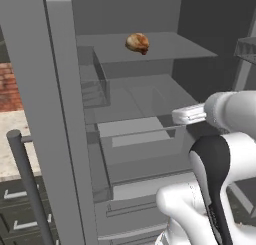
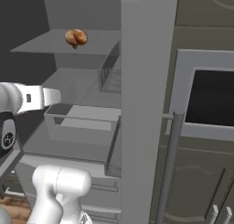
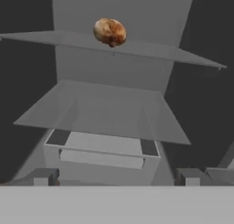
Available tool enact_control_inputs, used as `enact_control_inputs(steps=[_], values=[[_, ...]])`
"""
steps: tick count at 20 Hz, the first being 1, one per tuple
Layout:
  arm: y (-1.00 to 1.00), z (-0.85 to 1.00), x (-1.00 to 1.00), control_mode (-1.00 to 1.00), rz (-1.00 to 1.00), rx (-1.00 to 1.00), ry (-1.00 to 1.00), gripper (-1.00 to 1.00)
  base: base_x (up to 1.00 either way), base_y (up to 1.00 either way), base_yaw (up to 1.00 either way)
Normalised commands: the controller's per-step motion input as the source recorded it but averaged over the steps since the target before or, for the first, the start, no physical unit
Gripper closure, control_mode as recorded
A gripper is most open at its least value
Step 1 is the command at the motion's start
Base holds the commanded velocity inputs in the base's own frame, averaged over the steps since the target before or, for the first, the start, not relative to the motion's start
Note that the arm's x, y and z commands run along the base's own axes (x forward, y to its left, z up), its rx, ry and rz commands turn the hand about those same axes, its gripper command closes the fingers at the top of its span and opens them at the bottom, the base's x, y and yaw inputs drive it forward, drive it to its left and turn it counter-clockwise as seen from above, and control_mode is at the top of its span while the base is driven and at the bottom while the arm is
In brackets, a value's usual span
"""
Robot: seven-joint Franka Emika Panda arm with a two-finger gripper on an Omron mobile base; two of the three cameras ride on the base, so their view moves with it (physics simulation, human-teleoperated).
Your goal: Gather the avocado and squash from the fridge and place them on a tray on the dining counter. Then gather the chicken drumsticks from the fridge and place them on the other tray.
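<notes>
One chicken drumstick (image 1: pixel 137 43) (image 2: pixel 76 37), a golden to reddish-brown lump, lies on the upper glass shelf of the open fridge. In the hand view the drumstick (image 3: pixel 110 32) sits high and a little left of centre, well beyond my gripper (image 3: pixel 117 177). The gripper is open, its two fingertips (image 3: pixel 45 176) far apart with nothing between them. My white hand (image 1: pixel 189 114) (image 2: pixel 43 97) hovers in front of the fridge at about middle-shelf height, below the drumstick. The avocado, the squash, the trays and the dining counter are out of view.
Below the top shelf are a bare glass shelf (image 3: pixel 105 113) and a pulled-out crisper drawer (image 1: pixel 135 131) (image 2: pixel 84 118). Both fridge doors stand open, left (image 1: pixel 55 114) and right (image 2: pixel 146 104), each with a long bar handle (image 1: pixel 22 179) (image 2: pixel 170 163). An oven (image 2: pixel 212 99) stands to the right.
</notes>
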Motion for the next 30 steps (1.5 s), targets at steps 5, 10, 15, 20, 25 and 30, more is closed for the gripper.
enact_control_inputs(steps=[5, 10, 15, 20, 25, 30], values=[[0.00, 0.98, 0.00, -1.00, 0.16, 0.02, -0.01, -1.00, 0.00, 0.00, 0.00], [0.21, 0.64, 0.22, -1.00, 0.09, 0.00, 0.00, -1.00, 0.00, 0.00, 0.00], [0.34, 0.28, 0.53, -1.00, 0.00, 0.00, 0.01, -1.00, 0.00, 0.00, 0.00], [0.08, 0.02, 0.49, -1.00, 0.00, 0.00, 0.01, -1.00, 0.00, 0.00, 0.00], [0.00, -0.01, 0.61, -1.00, 0.00, 0.00, 0.02, -1.00, 0.00, 0.00, 0.00], [0.00, -0.08, 0.56, -1.00, 0.00, 0.00, 0.03, -1.00, 0.00, 0.00, 0.00]])
